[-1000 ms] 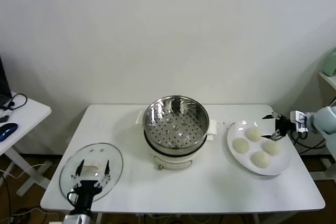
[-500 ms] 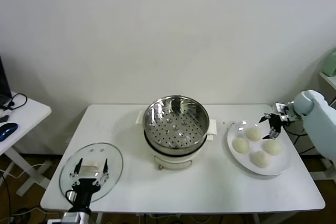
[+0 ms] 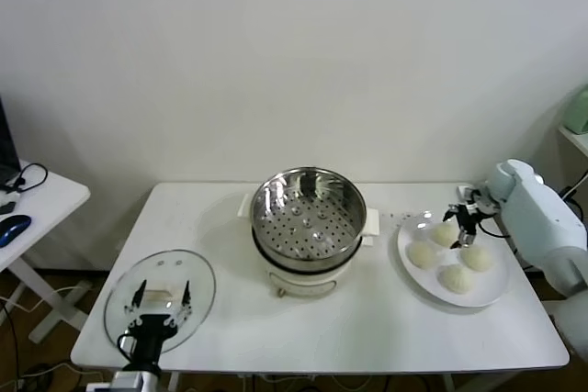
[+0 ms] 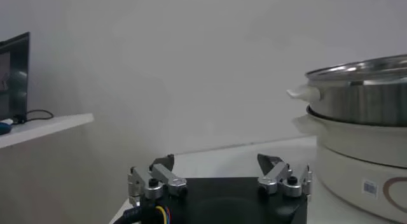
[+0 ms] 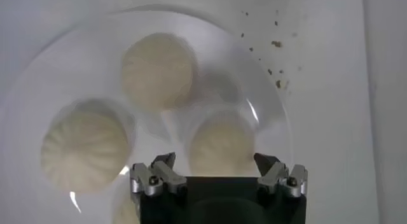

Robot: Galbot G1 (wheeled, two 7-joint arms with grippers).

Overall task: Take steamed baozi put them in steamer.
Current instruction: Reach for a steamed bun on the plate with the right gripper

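Much of the right arm runs out of the head view at the right edge, and its black right claw (image 3: 462,224) reaches in over the white plate (image 3: 418,271) at the right end of the desk (image 3: 367,319). In the right wrist view the right claw (image 5: 217,167) is spread wide and grasps nothing, its two fingers (image 5: 154,174) astride the nearest bun (image 5: 221,141) from above; whether they touch the dough cannot be told. That view shows three buns plainly, with a fourth cut off at the frame edge beside the claw body. The head view shows all four buns (image 3: 444,234) resting on the plate, close together but apart, and the claw over the one nearest the wall. Small dark crumbs (image 5: 276,44) lie on the desk just beyond the plate rim. The steamer (image 3: 308,227) stands in the middle of the desk, well apart from the plate, uncovered, its perforated tray (image 3: 303,225) bare. The glass lid (image 3: 161,298) lies flat at the left front corner of the desk. The left claw (image 3: 160,304) hangs low over that lid, released and holding nothing; the arm behind it is cut off by the bottom of the frame. In the left wrist view the left claw (image 4: 219,174) is parted, and the steamer (image 4: 362,161) is only partly in frame. A side table (image 3: 37,199) with a cable and a mouse (image 3: 13,228) stands off to the left.
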